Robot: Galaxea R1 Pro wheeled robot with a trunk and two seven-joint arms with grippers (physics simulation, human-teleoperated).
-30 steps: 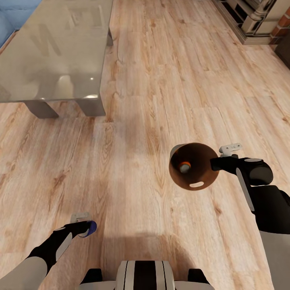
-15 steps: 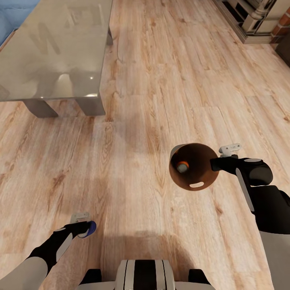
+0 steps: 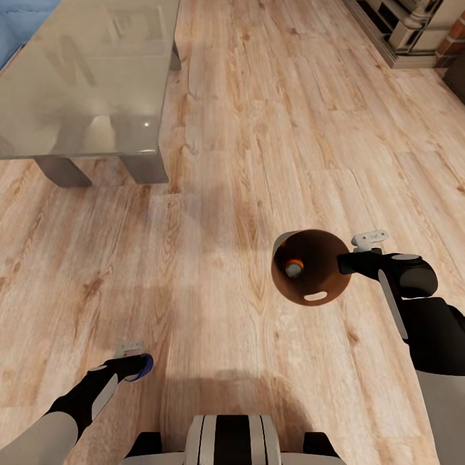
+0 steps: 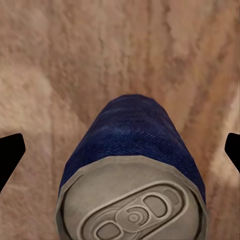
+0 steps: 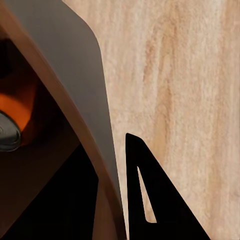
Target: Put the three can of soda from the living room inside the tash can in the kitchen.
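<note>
Right gripper (image 3: 340,261) is clamping the rim of the tapered brown bin (image 3: 311,266), holding it above the light wood floor (image 3: 245,142) with an orange soda can (image 3: 294,267) lying inside. Left gripper (image 3: 137,365) is closing on the dark blue silver-topped soda can (image 4: 132,172), near the glass-topped low table (image 3: 84,77).

A light wood plank floor (image 3: 245,148) with darker grain streaks spreads beneath both sets of jaws. Well ahead of the left jaws stands a low rectangular surface of grey glass (image 3: 84,77) on blocky grey legs (image 3: 145,169), its top showing faint reflections. A strip of blue sofa (image 3: 26,19) shows past its far corner. Far ahead of the right jaws runs a stepped pale stone hearth edge (image 3: 394,32), with red brick (image 3: 455,35) just beside it.
</note>
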